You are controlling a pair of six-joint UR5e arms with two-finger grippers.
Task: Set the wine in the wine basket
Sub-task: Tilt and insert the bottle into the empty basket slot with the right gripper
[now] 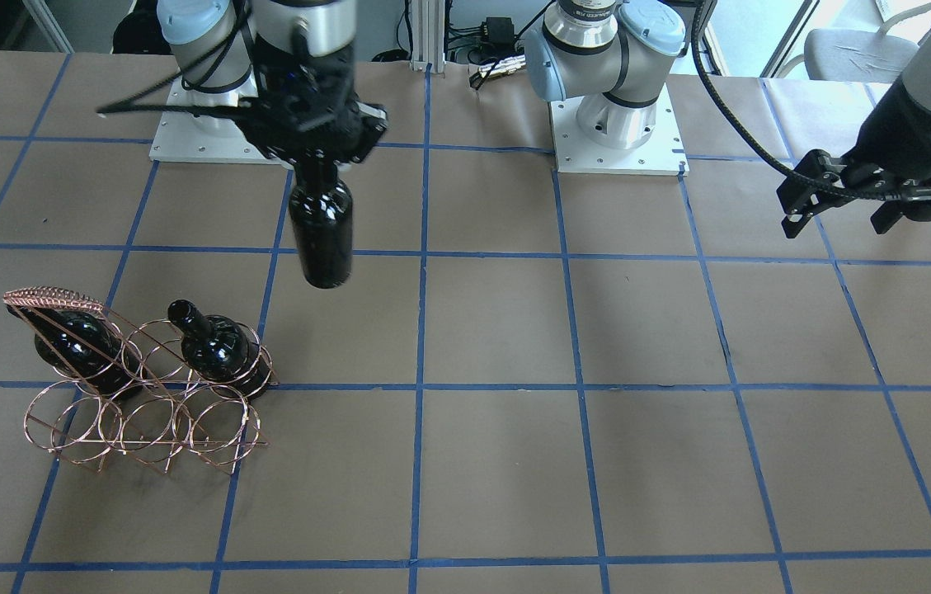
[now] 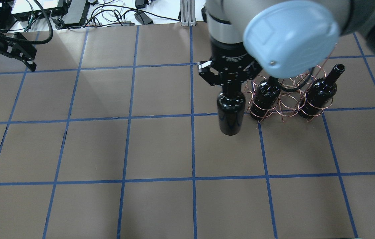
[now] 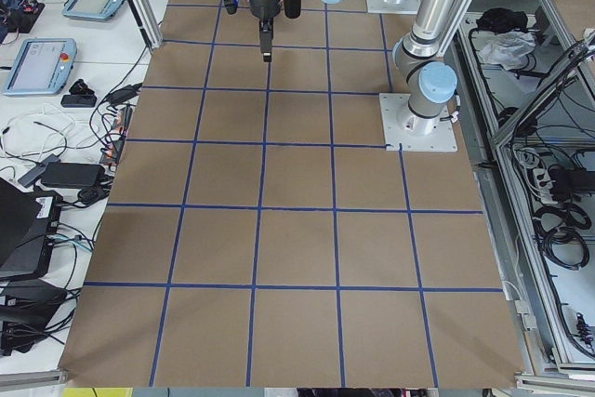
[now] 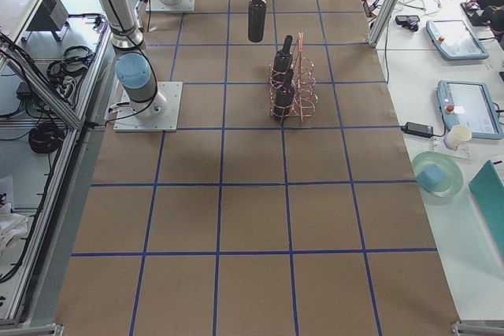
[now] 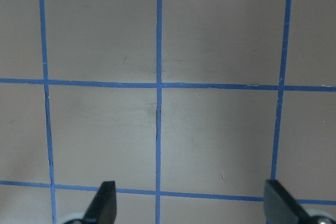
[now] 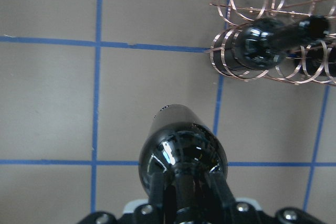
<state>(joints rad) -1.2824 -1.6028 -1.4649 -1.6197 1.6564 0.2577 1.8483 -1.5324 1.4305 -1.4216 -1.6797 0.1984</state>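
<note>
Wine basket (image 1: 139, 425), a copper wire rack of ring holders with an arched handle, stood on the brown table (image 1: 514, 478) with its blue tape grid, on the robot's right side. We saw two dark bottles already seated in one row: a bottle at one end (image 1: 82, 351) and a bottle at the other end (image 1: 216, 351), both leaning neck up, with an empty ring between them. We judged the task roughly two-thirds done, with lowering the last bottle into a free ring and letting go still to do. That third wine bottle (image 1: 321, 231), glossy near-black glass with a slim neck and no label, hung upright in the air, clear of the table and near the basket. The right gripper (image 1: 315, 161) was clamped on its neck. The left gripper (image 1: 838, 223) hovered well apart, fingers spread wide, holding nothing.
</note>
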